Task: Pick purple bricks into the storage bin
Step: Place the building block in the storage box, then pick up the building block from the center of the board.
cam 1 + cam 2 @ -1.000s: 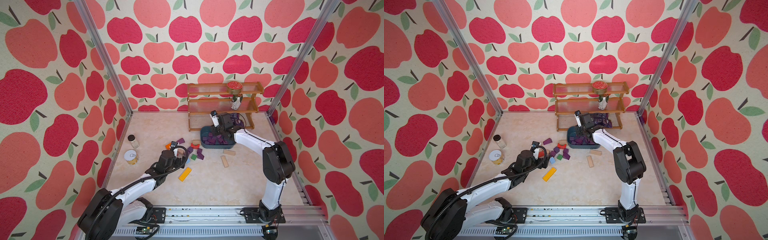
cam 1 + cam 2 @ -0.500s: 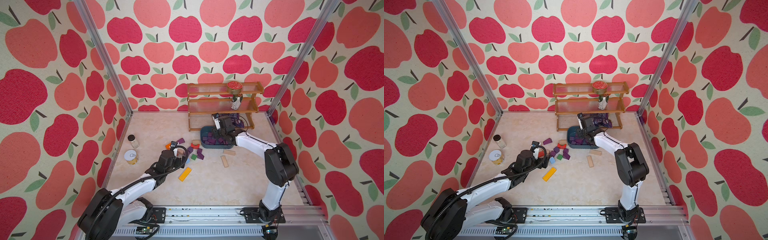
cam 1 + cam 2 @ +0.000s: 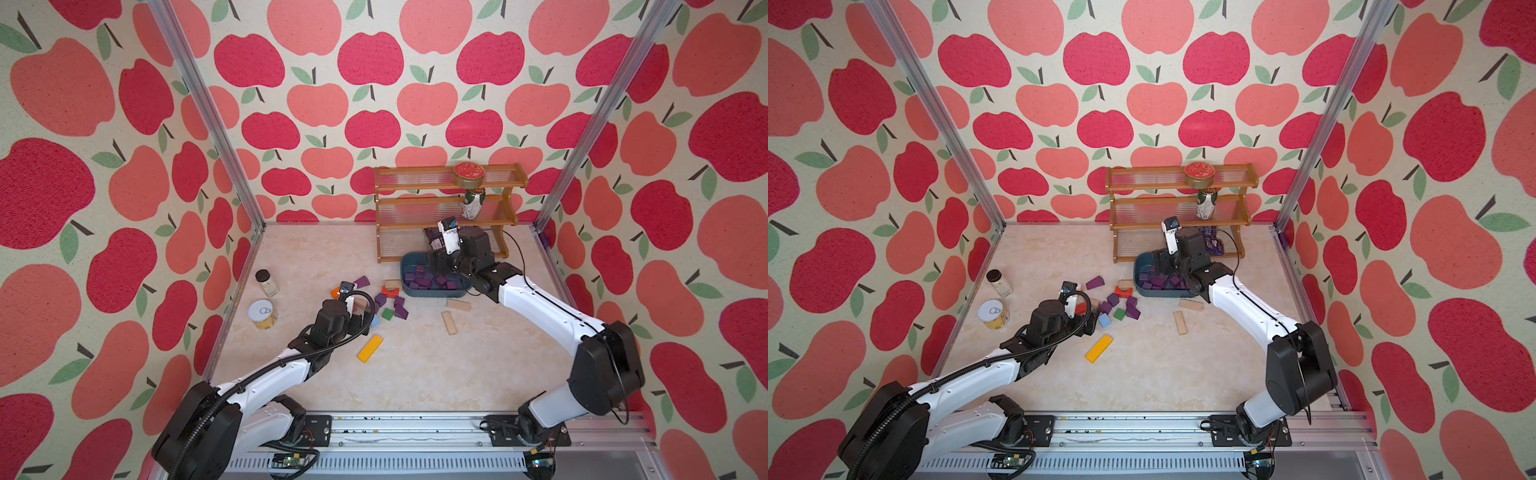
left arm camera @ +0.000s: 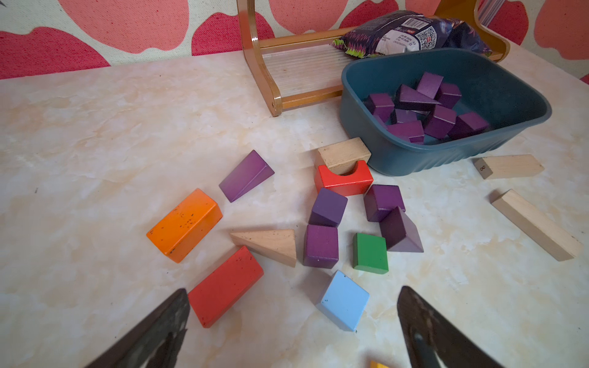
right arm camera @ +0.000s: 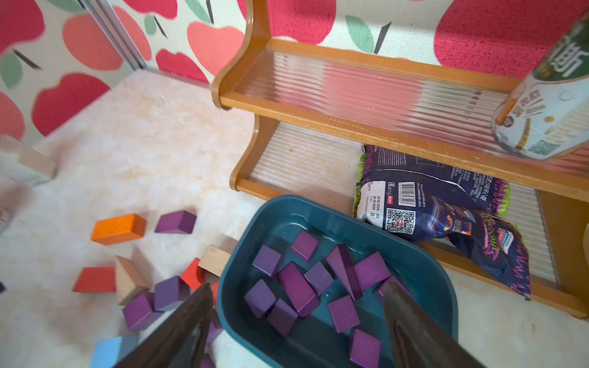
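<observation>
Apple-print walls [image 3: 374, 62] close in a pale marbled table [image 4: 95, 143]. Over it, the right gripper [image 5: 298, 286] hangs above the bin [image 5: 287, 200] with its jaws spread wide and nothing between them. Its arm has swung clearly out to the right in the last second. My reading is that a brick has just been let go: the bricks [image 5: 371, 270] under the jaws lie loose on the bin floor, about a dozen, some overlapping. Just behind the bin stands the rack [image 5: 350, 63], a snack bag [image 5: 430, 197] on its lowest shelf.

The left gripper [image 4: 293, 290] is where it was a second ago, low over the table, jaws wide and empty, with a red block [image 4: 224, 286] and a light-blue block [image 4: 342, 299] just ahead of its fingers.

Beyond those, five purple pieces are left on the table, between this gripper and the bin: three cubes and two wedges. The nearest cube [image 4: 320, 245] sits close between a wooden wedge [image 4: 267, 245] and a green block [image 4: 369, 253].

So the task looks well along but unfinished. The left arm seems best placed for the next pick, and that tight spacing could snag a finger.
</observation>
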